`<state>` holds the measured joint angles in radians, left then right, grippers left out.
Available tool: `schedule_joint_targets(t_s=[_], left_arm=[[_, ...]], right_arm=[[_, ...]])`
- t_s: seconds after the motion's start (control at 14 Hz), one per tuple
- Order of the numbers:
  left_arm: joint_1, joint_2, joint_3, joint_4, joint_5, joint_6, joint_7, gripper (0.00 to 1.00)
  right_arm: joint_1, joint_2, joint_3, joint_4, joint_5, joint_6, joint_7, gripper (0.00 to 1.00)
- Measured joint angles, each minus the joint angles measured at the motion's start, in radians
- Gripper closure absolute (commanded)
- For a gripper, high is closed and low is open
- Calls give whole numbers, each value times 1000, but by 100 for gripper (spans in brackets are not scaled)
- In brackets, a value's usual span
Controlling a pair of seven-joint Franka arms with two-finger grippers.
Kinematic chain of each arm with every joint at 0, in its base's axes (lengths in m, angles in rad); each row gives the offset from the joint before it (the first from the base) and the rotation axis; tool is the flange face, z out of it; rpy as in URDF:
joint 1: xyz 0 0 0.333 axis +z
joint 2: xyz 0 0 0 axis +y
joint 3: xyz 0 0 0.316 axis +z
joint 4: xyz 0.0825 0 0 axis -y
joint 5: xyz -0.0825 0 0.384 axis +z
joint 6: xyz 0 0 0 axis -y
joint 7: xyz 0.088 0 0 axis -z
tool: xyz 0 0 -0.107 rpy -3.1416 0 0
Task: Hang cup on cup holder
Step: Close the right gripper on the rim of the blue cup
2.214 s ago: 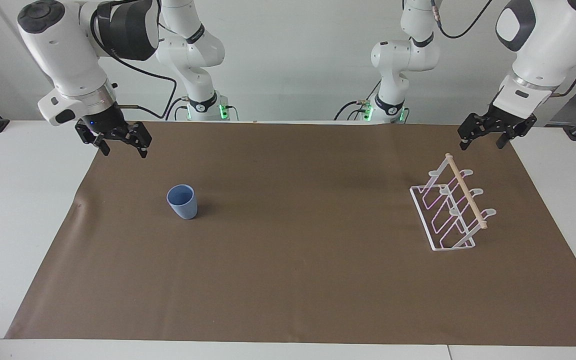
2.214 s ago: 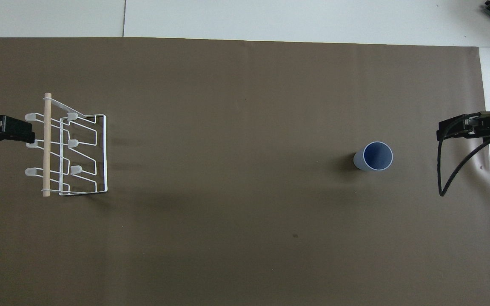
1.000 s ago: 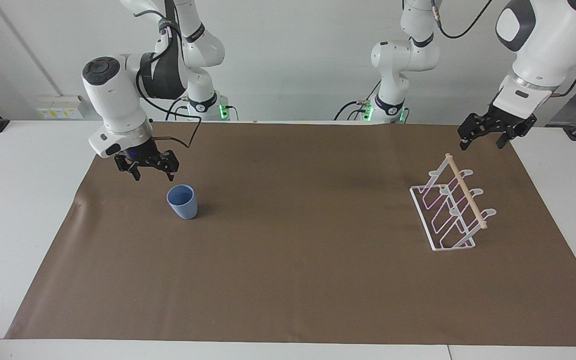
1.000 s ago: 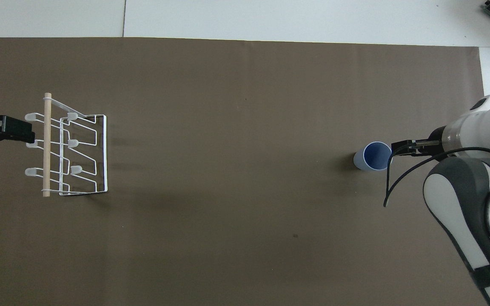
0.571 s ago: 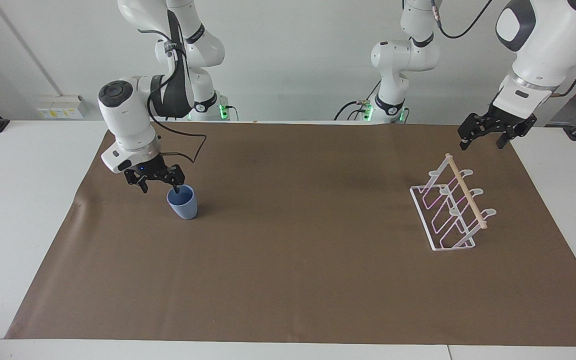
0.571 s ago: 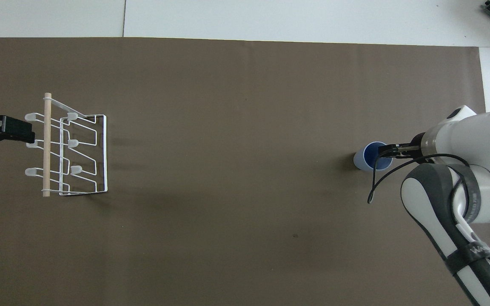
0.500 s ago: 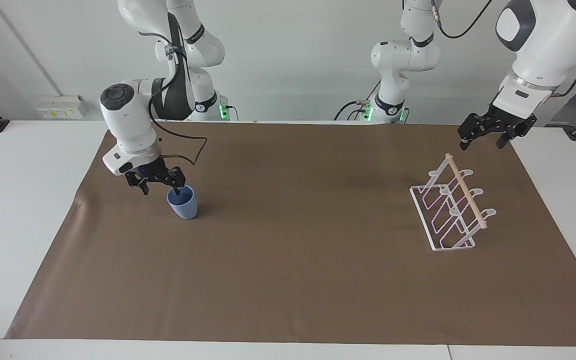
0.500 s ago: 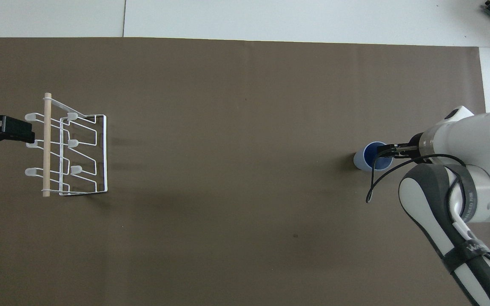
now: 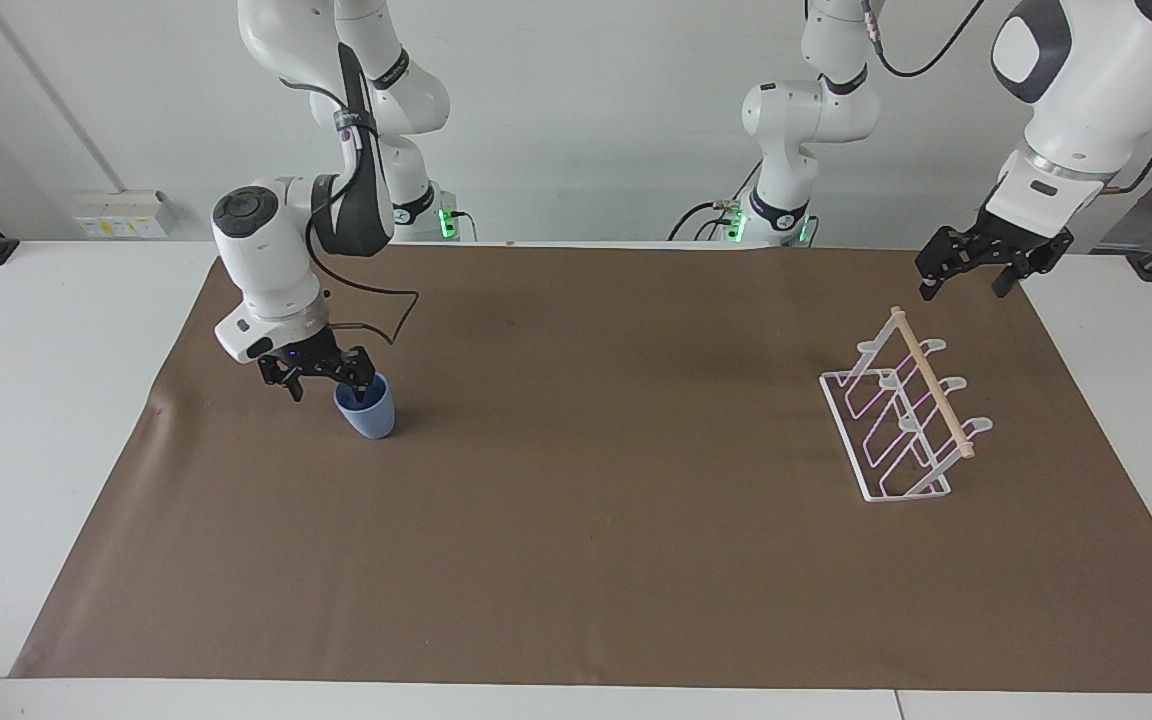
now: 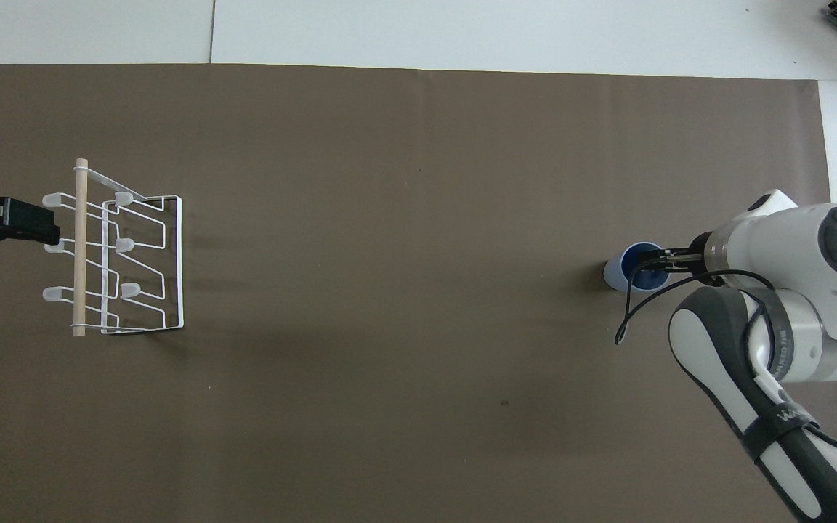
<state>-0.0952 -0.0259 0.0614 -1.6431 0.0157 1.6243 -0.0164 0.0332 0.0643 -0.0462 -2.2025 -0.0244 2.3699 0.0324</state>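
1. One relation decides your next move: the right gripper [image 9: 321,382] straddles the cup's [image 9: 368,413] wall on the rim side toward the right arm's end of the table. One finger [image 9: 364,381] dips into the mouth, the other [image 9: 294,389] hangs outside, clear of the wall. Fingers are spread, nothing grasped yet
2. Cup stands upright on the mat [image 9: 576,560], mouth up, long axis vertical. It sits at the right arm's end, well apart from the holder [image 9: 901,420] at the left arm's end. The gap runs along the table's length, so closing should pinch the wall between inner and outer finger
3. Right arm is clearly the nearer one to the cup. Left gripper [image 9: 966,275] waits high above the holder, near its dowel side, fingers spread, holding nothing
4. Holder rests on its base, dowel [image 9: 931,383] across the top, prongs slanting up, all free
5. Versus about two seconds ago: the right gripper has dropped from high above the cup down onto its rim. Half a second ago the inner finger was only just entering the mouth; now it sits lower. The overhead view agrees, with the gripper [image 10: 654,263] now covering more of the cup [image 10: 616,270]
6. Cup, holder and left gripper haven't moved
7. My read: you're at pre-grasp, close next, then lift, carry across and invert onto a prong
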Motion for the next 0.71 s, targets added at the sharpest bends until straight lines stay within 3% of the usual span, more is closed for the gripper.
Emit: schedule_joint_targets(t_s=[0.5,0.71], left_arm=[[0,0,0,0,0,0,0,0],[0,0,0,0,0,0,0,0]], right_arm=[[0,0,0,-22,0,8,70,3],[1,0,0,-22,1,8,125,32]])
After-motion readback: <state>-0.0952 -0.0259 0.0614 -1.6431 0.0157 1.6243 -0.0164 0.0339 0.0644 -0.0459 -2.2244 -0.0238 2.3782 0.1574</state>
